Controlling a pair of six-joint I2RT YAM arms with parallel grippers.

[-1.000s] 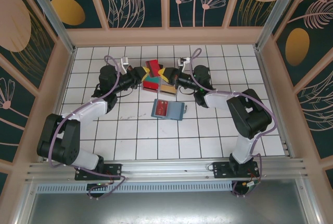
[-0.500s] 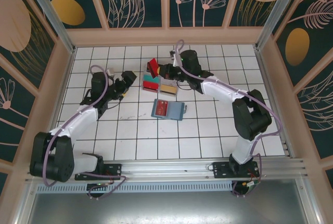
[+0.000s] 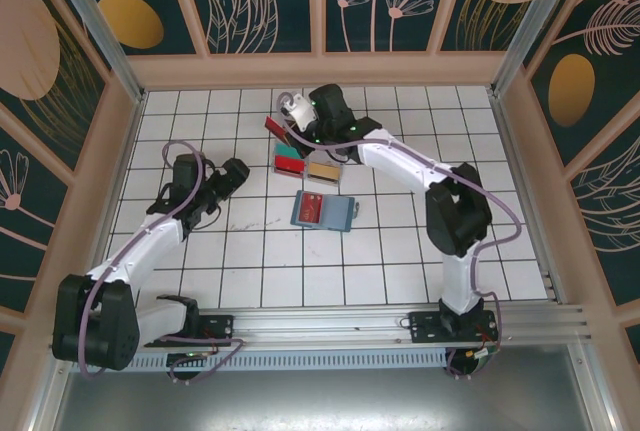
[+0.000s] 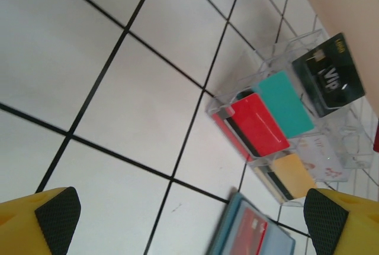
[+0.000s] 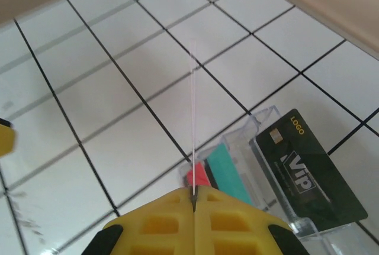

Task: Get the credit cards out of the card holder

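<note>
A white tiled table (image 3: 400, 251), glossy and ruled by dark grout lines, is shown just after what is judged to be a handover. A second ago both grippers were pressed together over the tray; now the left arm (image 3: 150, 236) is drawn back to its own side and the right arm (image 3: 400, 161) is swung past the tray's far corner.

The clear plastic tray (image 4: 260, 65), rigid and divided into slots, is stocked with a red card (image 4: 257, 122), a teal card (image 4: 284, 104), a yellow card (image 4: 293, 175) and a glossy black VIP card (image 4: 328, 77).

The card holder (image 3: 340, 214), a flat teal-blue bifold, is laid open on the table just near of the tray, apart from both grippers. A second reddish card (image 3: 312, 206) is seen lying on its left half, so the task is judged to be only partly done.

The left gripper (image 3: 235, 171) is held wide apart, nothing between its yellow fingers with their black textured pads (image 4: 56, 210).

The right gripper (image 5: 193, 193) is pinched tight on a reddish credit card (image 3: 272, 124), held above the table beyond the tray. From the wrist view that card is seen edge-on as a thin pale line, stiff and flat.
</note>
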